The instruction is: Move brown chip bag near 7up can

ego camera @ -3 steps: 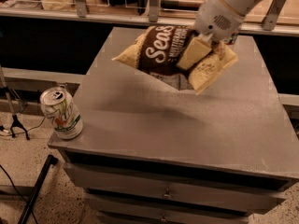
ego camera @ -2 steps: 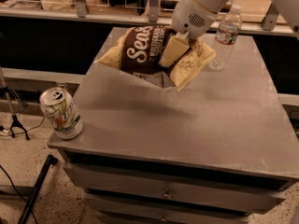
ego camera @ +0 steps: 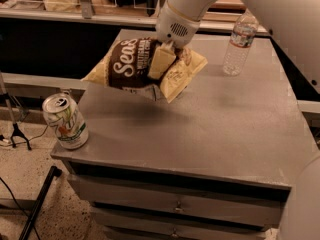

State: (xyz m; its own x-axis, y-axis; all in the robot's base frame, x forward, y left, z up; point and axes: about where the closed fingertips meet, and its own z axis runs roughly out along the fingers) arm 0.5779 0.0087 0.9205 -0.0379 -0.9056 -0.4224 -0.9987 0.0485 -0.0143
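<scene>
Your claw (ego camera: pixel 165 59) grips the brown chip bag (ego camera: pixel 127 66), held in the air above the tabletop (ego camera: pixel 225 129). The 7up can (ego camera: pixel 65 121) stands apart at the front-left corner. You have yet to set the bag down beside it.

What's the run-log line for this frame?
phase: carry | gripper: shut on brown chip bag, held above table | 7up can: upright, front-left corner | bag not yet beside can
</scene>
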